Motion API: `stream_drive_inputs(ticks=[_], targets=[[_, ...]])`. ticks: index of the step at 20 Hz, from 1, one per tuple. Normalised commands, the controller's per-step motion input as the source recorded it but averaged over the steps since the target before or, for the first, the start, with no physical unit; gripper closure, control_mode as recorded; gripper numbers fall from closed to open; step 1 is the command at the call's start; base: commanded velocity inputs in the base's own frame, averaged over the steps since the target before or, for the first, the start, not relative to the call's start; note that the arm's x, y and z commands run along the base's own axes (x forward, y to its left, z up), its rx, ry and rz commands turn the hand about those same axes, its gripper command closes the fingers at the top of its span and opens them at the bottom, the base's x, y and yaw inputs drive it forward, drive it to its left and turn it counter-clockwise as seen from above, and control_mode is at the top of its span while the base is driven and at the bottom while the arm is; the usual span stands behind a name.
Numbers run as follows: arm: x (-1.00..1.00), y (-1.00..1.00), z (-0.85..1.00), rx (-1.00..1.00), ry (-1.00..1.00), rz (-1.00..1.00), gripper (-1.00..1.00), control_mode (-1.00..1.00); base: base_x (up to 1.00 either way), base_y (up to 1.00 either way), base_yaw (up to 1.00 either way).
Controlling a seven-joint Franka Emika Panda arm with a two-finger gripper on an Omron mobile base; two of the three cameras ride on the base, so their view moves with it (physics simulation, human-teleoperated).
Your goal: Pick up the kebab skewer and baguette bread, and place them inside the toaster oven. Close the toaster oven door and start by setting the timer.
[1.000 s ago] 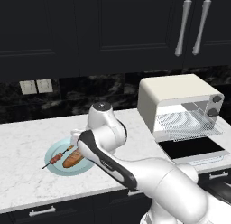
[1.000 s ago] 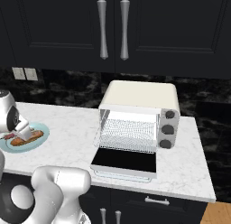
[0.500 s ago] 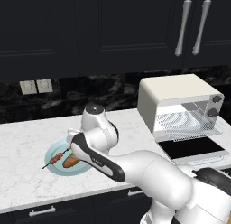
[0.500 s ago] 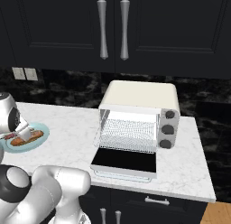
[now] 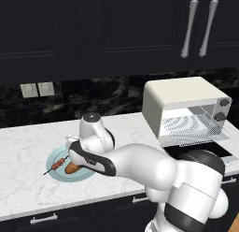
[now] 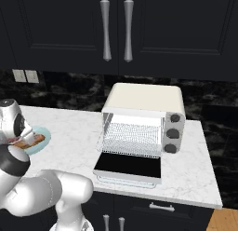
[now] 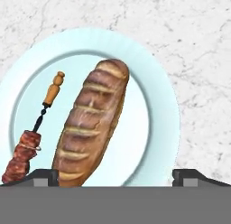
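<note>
Tool (image 7: 115, 175) jaws stood wide apart, holding nothing, their two dark tips showing at the lower edge of the hand view on either side of the near end of the baguette bread (image 7: 90, 123). The loaf lay on a pale blue plate (image 7: 155, 90), running lengthwise away from the tool, and the kebab skewer (image 7: 34, 137) lay just beside it on the same plate, meat chunks at the near end and its wooden handle pointing away.

From the left base view the white arm (image 5: 140, 165) swept low and leftward from the base, its wrist bent down over the plate (image 5: 56, 156) so that the hand hung directly above the food; the skewer (image 5: 57, 164) poked out to the left past the hand, and a bit of the bread (image 5: 72, 169) showed under it. The plate sat on the marble desk (image 5: 28, 179), well apart from the toaster oven (image 5: 186, 109) at the right.

In the right base view the toaster oven (image 6: 144, 125) stood with its toaster oven door (image 6: 129, 166) folded down flat and open, the wire rack (image 6: 132, 139) visible inside, and the plate (image 6: 39, 137) far off at the left edge.
</note>
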Motion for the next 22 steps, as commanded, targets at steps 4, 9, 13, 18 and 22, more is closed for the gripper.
stream_drive_inputs(ticks=[4, 9, 13, 18, 22], targets=[[0.27, 0.17, -0.29, -0.01, 0.00, -0.01, -1.00, -1.00, 0.00, 0.00, 0.00], [0.23, 0.18, -0.18, 0.00, 0.00, -0.01, -1.00, -1.00, 0.00, 0.00, 0.00], [0.22, 0.20, -0.16, 0.00, 0.00, -0.02, -1.00, -1.00, 0.00, 0.00, 0.00], [0.09, 0.15, -0.19, 0.00, 0.00, -0.01, -1.00, -1.00, 0.00, 0.00, 0.00], [0.09, 0.08, -0.22, 0.00, 0.00, 0.00, -1.00, -1.00, 0.00, 0.00, 0.00]])
